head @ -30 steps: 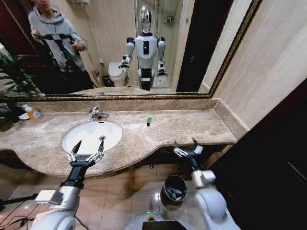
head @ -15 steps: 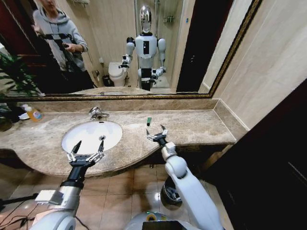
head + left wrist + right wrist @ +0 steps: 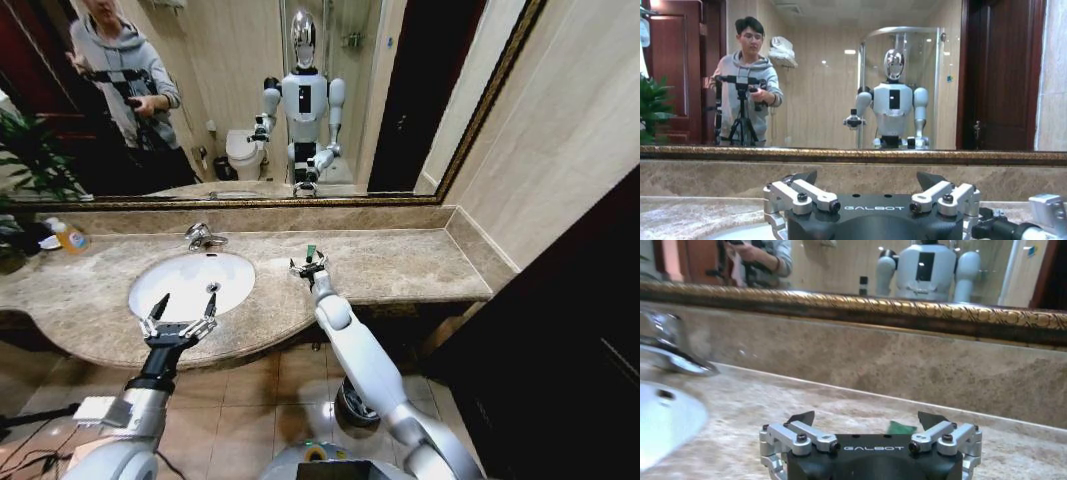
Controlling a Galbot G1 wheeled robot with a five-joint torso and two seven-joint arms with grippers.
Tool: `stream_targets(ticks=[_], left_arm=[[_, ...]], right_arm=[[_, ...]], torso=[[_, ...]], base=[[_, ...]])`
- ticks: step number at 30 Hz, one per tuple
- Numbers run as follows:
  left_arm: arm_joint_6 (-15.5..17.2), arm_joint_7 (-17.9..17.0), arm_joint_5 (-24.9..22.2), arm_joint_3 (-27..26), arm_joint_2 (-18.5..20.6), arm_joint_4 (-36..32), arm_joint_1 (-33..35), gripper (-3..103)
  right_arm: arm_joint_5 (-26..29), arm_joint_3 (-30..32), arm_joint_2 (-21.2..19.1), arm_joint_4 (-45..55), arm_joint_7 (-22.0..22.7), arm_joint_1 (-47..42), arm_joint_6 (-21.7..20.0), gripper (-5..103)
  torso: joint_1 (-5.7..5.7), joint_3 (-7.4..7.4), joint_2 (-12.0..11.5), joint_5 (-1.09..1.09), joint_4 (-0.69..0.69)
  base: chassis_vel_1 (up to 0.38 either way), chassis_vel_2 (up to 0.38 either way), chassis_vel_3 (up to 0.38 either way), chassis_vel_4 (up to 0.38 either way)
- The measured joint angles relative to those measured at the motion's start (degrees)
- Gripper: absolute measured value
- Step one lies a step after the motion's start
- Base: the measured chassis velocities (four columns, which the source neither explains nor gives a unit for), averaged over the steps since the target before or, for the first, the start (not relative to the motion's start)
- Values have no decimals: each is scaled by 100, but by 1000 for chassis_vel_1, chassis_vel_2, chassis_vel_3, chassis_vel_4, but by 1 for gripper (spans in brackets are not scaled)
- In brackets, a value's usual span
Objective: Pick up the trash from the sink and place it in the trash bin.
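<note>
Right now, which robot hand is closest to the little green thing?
The right hand, open just before the small green piece on the marble countertop. The left hand hovers at the sink's front edge.

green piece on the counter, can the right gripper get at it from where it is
Probably yes. The right gripper is open, just short of the small green piece on the countertop, and nothing lies between them. The left gripper hovers by the sink.

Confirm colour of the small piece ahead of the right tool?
Green piece; clearest in head view.

My right pincer [image 3: 308, 265] reaches forward with arm outstretched, jaws spread; my left pincer [image 3: 180, 322] hovers, jaws apart.
</note>
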Motion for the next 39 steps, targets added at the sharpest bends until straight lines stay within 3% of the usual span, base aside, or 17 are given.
stream_targets(ticks=[2,8,9,16,19,26,33,39], left_arm=[[0,0,0,0,0,0,0,100],[0,0,0,0,0,0,0,100],[0,0,0,0,0,0,0,100],[0,0,0,0,0,0,0,100],[0,0,0,0,0,0,0,100],[0,0,0,0,0,0,0,100],[0,0,0,0,0,0,0,100],[0,0,0,0,0,0,0,100]], right_arm=[[-55,49,8,-139,7,74,15,101],[-264,288,9,-642,-15,205,70,89],[-274,300,8,-681,-33,205,79,78],[-261,322,3,-700,-93,192,125,57],[-216,337,1,-660,-119,186,136,41],[-75,337,-1,-492,-153,144,123,21],[158,361,-30,-262,-170,88,63,20],[440,441,-301,332,-171,-191,-44,20]], torso=[[0,0,0,-1,-1],[0,0,0,1,-1],[0,0,0,1,-1],[0,0,1,0,-1],[0,0,1,0,-1],[0,0,1,0,-1],[0,0,1,0,0],[0,0,1,2,0]], base=[[0,0,0,0],[0,0,0,0],[0,0,0,0],[0,0,0,0],[0,0,0,0],[0,0,0,0],[0,0,0,0],[0,0,0,0]])
